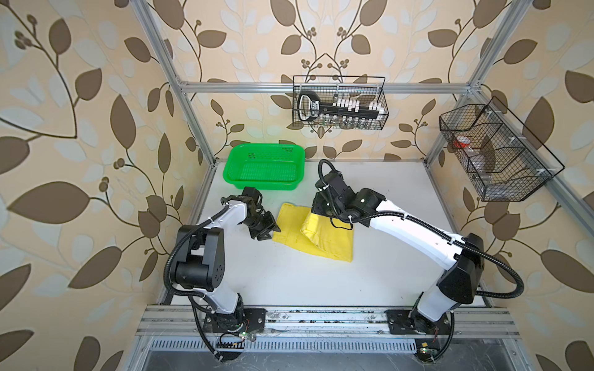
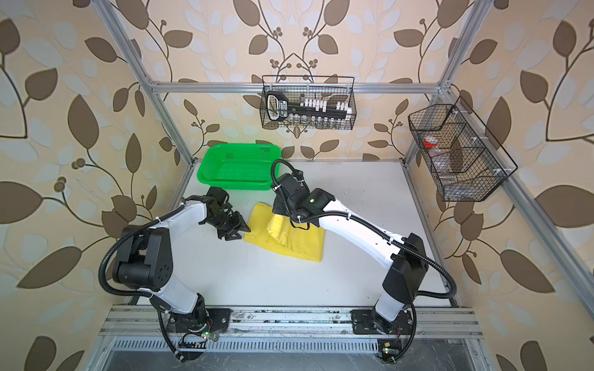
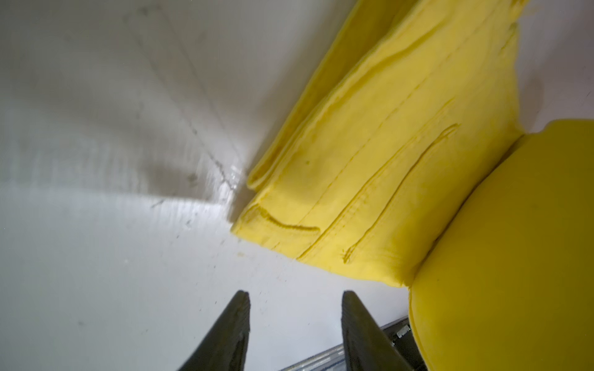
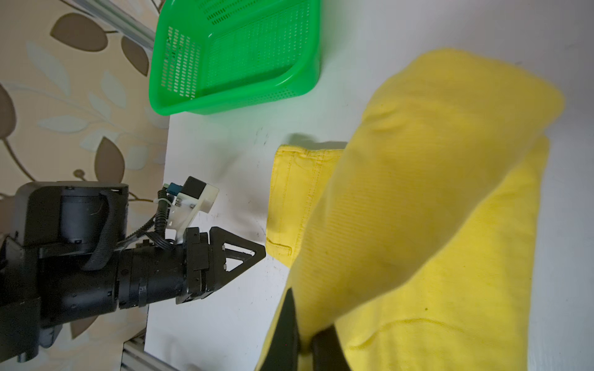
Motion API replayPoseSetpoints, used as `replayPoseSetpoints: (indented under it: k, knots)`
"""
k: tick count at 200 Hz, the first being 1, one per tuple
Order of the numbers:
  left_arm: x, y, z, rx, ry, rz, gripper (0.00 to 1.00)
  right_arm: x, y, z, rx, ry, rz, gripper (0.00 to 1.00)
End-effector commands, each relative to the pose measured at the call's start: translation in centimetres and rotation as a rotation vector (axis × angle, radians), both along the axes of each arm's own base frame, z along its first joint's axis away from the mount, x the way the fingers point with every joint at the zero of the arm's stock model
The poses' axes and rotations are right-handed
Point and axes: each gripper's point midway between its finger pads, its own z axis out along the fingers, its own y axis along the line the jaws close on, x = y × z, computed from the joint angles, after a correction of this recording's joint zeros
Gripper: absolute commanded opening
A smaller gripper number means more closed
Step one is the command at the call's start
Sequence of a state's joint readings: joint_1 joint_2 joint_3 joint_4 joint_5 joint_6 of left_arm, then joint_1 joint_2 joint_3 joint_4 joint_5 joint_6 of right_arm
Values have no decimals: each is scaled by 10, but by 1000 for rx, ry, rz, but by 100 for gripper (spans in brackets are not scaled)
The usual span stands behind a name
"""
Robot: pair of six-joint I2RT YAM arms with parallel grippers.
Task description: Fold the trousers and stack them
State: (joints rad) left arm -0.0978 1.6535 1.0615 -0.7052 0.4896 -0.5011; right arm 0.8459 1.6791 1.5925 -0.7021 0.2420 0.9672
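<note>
The yellow trousers [image 1: 324,241] [image 2: 294,241] lie folded into a short stack in the middle of the white table [image 1: 289,279]. My right gripper [image 1: 316,210] [image 4: 307,318] is shut on a fold of the trousers [image 4: 418,192] and holds it raised above the layers below. At the stack's left edge my left gripper [image 1: 274,229] [image 2: 246,228] [image 3: 295,294] is open and low over the table. Nothing is between its fingers, and the waistband corner of the trousers [image 3: 369,180] lies just ahead of them.
A green perforated basket [image 1: 263,185] [image 2: 238,186] [image 4: 234,99] stands at the back left of the table. Two black wire baskets hang on the frame, at the back [image 1: 340,102] and on the right [image 1: 495,154]. The arm bases sit on the front rail.
</note>
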Motion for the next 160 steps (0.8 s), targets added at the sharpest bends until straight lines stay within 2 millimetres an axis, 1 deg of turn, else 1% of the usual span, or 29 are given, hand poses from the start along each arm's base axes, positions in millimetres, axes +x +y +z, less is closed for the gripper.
replayPoseSetpoints:
  k: [1, 9, 15, 32, 45, 56, 72, 79, 103, 124, 146, 160]
  knots:
    - [25, -12, 2, -14, -60, -5, 45, 10, -5, -10, -3, -10, -74, 0]
    - [25, -15, -6, -18, -44, -5, 44, 15, 3, -10, 13, -16, -54, 0]
    - [25, -17, -12, -17, -34, -6, 44, 18, 11, -15, 23, -4, -25, 1]
    - [21, -18, -21, -8, -7, -8, 43, 19, 24, -28, 1, 26, 2, 2]
    - [19, -14, -16, 16, -13, -10, 43, 19, 36, -39, 9, 42, 28, 3]
    - [16, -9, -11, 49, -18, -17, 43, 20, 40, -51, -6, 61, 23, 3]
    - [9, -1, -3, 96, -9, -31, 43, 26, 49, -61, -6, 58, 32, 4]
    - [7, 3, 2, 118, -13, -30, 43, 29, 54, -69, -9, 67, 35, 4]
    - [-3, 19, 19, 200, -27, -18, 43, 39, 76, -85, 4, 72, 69, 4]
    - [-11, 21, 30, 208, -39, -9, 43, 42, 95, -98, 38, 82, 104, 11]
    - [-22, 27, 38, 232, -34, -9, 44, 43, 117, -107, 90, 89, 169, 28]
    - [-26, 32, 46, 261, -42, -6, 46, 44, 120, -105, 104, 81, 195, 37]
